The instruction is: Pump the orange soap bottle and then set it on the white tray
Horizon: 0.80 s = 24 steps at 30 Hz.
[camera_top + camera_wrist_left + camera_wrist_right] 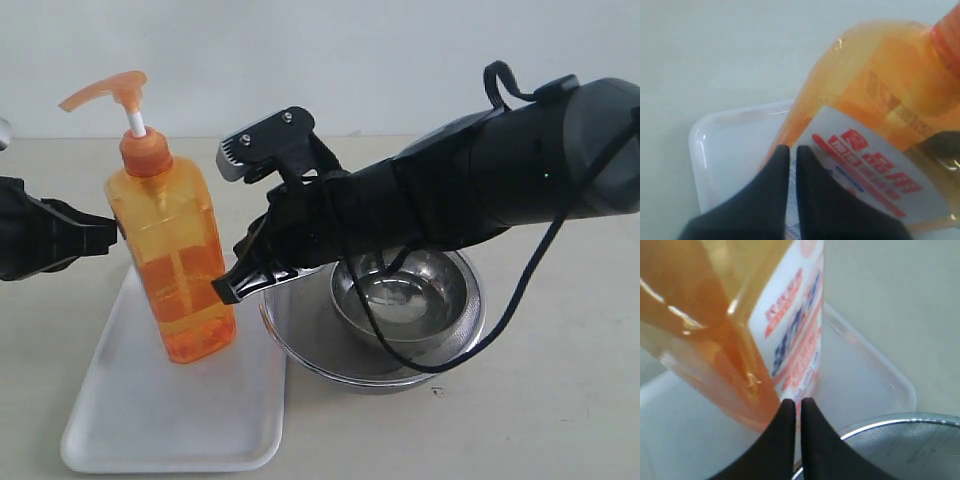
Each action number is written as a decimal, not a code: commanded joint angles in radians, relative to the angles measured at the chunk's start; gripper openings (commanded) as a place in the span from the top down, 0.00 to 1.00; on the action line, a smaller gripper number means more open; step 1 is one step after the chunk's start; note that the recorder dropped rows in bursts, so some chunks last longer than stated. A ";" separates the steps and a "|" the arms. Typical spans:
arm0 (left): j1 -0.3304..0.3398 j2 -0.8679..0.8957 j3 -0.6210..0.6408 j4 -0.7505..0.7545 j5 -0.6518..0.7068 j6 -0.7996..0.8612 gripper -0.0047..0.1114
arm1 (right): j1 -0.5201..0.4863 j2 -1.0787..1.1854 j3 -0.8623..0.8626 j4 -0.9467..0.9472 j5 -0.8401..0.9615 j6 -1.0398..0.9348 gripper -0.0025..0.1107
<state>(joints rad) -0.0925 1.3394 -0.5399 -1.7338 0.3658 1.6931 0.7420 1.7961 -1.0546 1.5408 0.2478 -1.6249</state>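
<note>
Orange soap bottle (pixel 175 265) stands on white tray (pixel 120 420) beside right end effector (pixel 226 290).

Robot test bench in a laboratory-like room: plain beige tabletop (pixel 540 420) against a bare white wall (pixel 400 60), black robot arms (pixel 500 170) on both sides, and household props: translucent orange plastic soap bottle (pixel 175 260), flat white plastic tray (pixel 150 415), round steel mesh strainer (pixel 298 345) holding a steel bowl (pixel 425 290).

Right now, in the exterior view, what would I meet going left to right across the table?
left gripper → orange soap bottle → right gripper → mesh strainer. I leave out the white tray, since it lies under the bottle and stretches past it on both sides.
</note>
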 commanded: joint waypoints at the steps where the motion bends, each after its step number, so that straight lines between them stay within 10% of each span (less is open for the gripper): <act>1: 0.003 0.017 -0.005 -0.011 -0.016 0.005 0.92 | -0.004 0.006 -0.006 -0.005 -0.048 0.000 0.98; 24: 0.003 0.076 -0.005 -0.011 0.029 0.005 0.92 | -0.004 0.062 -0.050 0.069 0.030 -0.067 0.98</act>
<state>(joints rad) -0.0925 1.4137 -0.5399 -1.7357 0.3600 1.6931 0.7403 1.8593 -1.0967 1.6080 0.2637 -1.6855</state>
